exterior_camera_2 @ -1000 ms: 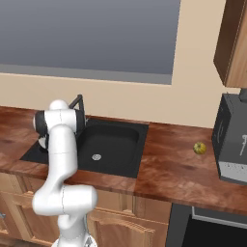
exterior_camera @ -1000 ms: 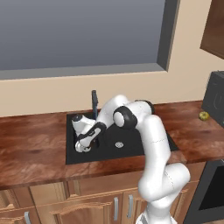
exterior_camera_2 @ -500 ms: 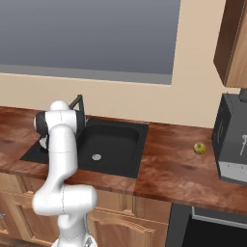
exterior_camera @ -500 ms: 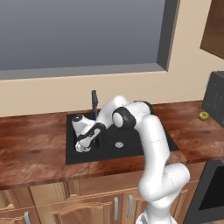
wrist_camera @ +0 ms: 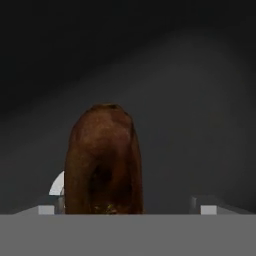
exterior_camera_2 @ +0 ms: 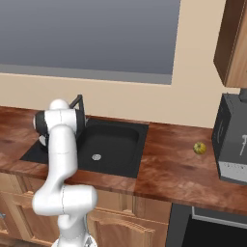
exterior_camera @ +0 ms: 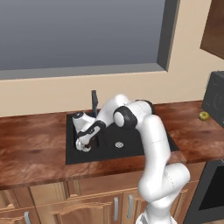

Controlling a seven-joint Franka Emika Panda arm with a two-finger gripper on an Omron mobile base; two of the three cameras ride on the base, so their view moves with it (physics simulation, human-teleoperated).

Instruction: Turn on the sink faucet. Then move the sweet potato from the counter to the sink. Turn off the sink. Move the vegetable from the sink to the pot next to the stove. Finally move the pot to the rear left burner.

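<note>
1. While lying in the dark basin of the sink, near its left wall, sweet potato seen brown and upright in the hand view, close before the camera.
2. Flanked by the gripper, fingers spread about as wide as they go, pale tips standing off either side of the vegetable with a gap on the right; apparently nothing gripped.
3. Reached down from the front, white arm bent low over the sink; faucet standing dark at the back rim; small yellow-green fruit well apart on the counter.
4. Best next: lift straight up, clear of the potato without nudging it, then swing back to the faucet for shut-off.
</note>
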